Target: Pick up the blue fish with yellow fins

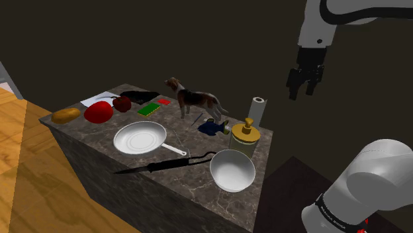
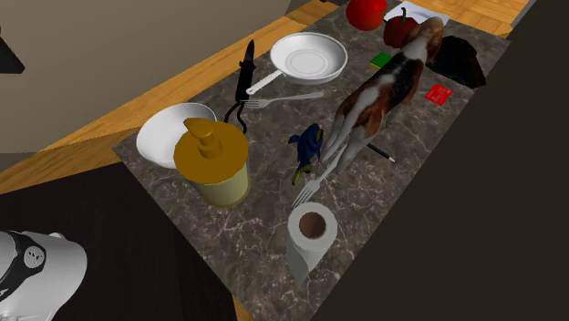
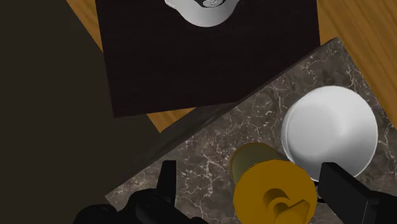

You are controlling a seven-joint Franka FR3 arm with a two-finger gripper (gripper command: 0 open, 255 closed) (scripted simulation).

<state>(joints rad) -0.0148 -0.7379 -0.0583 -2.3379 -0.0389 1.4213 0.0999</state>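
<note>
A small blue fish with yellow fins lies on the dark marble counter, between the toy dog and the yellow-lidded jar. In the second exterior view the fish rests by the dog's legs, with a fork beside it. My black gripper hangs high above the counter's end, right of the paper roll in the shoulder view, open and empty. In the wrist view its fingers stand apart above the jar's lid.
Also on the counter are a white bowl, a white pan, a black knife, a red tomato, an apple, a potato, and small green and red items. The stand is below.
</note>
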